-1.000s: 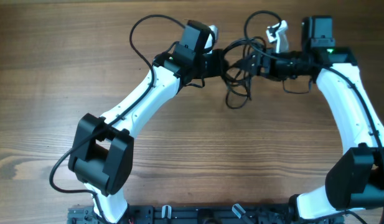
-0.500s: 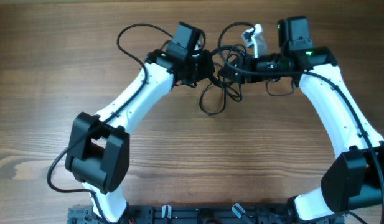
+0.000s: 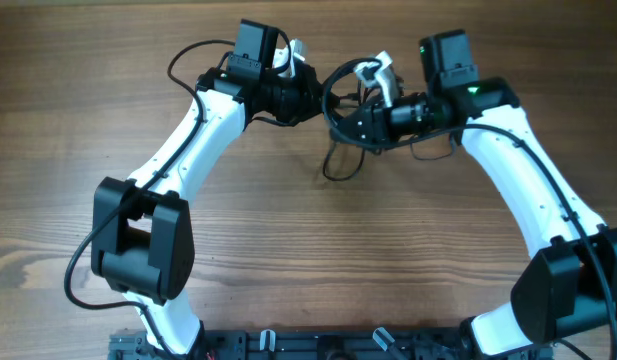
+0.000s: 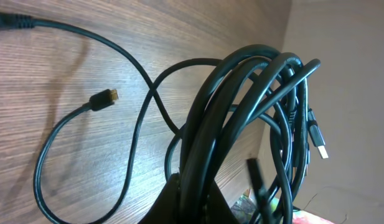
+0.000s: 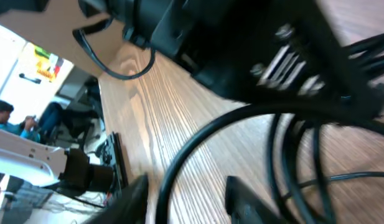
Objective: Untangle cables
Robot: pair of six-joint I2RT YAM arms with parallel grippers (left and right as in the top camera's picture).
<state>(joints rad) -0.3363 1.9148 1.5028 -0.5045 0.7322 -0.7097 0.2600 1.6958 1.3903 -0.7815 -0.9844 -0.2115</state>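
Note:
The cables [image 3: 340,112] are a bunch of thin black cords hanging between my two grippers at the far middle of the table, with a loop [image 3: 336,168] hanging above the wood. My left gripper [image 3: 310,96] is shut on a thick bundle of the cables [image 4: 241,106]; a gold-tipped plug [image 4: 107,96] hangs above the table and a silver plug [image 4: 318,146] hangs at the right. My right gripper [image 3: 354,122] faces the left one. Its fingers [image 5: 185,199] are apart, and one cable [image 5: 179,155] runs between them without being pinched.
The left arm's own thicker black wire [image 3: 193,52] loops over the table at the far left. The wooden table [image 3: 318,260] stretches wide toward the near edge. The right wrist view shows the left gripper's black body [image 5: 241,50] close in front.
Both grippers have moved left together, carrying the cable bunch. The dangling loop has been carried left above the table.

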